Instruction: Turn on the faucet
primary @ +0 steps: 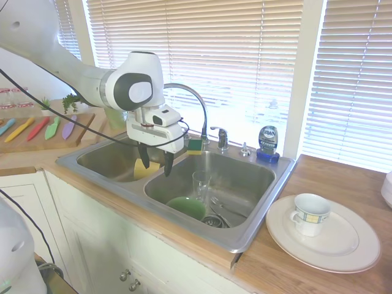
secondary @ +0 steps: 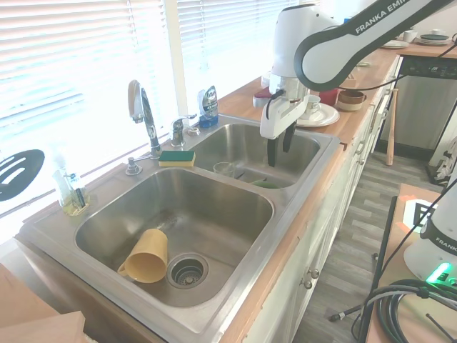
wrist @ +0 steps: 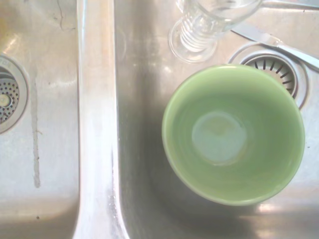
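Green bowl (wrist: 233,134) sits right under your wrist camera, in the basin by the divider. Faucet (primary: 195,104) stands on the sink's back rim (primary: 236,153), gooseneck arching forward; its lever handle (primary: 220,131) on a short post beside it, upright. Your tool (primary: 155,164) hangs above the divider, fingers apart, empty. Handle lies toward the window from it; open air between, soap bottle (primary: 267,142) just past.

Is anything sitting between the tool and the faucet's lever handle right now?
No object blocks it. In the first exterior view the open tool hangs over the sink divider; the sponge on the back ledge lies roughly between it and the lever handle.
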`<state>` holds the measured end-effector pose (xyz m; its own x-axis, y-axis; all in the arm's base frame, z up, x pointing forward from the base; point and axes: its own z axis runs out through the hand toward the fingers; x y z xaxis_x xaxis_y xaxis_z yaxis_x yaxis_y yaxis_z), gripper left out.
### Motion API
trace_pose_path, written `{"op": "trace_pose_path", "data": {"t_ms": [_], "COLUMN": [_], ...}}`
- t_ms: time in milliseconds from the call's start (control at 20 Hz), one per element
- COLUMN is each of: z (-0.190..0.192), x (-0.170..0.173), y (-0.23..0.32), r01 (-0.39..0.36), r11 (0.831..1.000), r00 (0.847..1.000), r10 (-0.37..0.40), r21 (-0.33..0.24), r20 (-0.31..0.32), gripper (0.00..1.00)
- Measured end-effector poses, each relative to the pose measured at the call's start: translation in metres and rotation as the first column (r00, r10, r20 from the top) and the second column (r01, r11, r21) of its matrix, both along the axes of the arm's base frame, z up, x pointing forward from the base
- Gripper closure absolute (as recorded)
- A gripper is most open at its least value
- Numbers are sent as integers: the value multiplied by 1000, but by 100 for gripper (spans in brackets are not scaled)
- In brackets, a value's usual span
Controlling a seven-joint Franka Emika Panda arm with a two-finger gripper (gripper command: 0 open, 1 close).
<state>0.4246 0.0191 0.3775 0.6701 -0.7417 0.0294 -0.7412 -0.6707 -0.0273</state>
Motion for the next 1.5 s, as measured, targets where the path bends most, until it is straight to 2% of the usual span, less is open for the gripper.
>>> {"op": "trace_pose_path", "data": {"t_ms": [150, 200, 850, 1500], "z": [-1, -2, -11, -7], "x": [0, -2, -18, -15], "y": [0, 0, -2, -2], "r01": [1, 1, 13, 15], "r11": [1000, 1000, 1000, 1000], "r00": [1000, 1000, 1000, 1000], "r10": [-1, -1, -13, -15], "r21": [-1, -2, -6, -4], "r20": [-2, -4, -4, 18], "gripper": [0, 100, 100, 100]}}
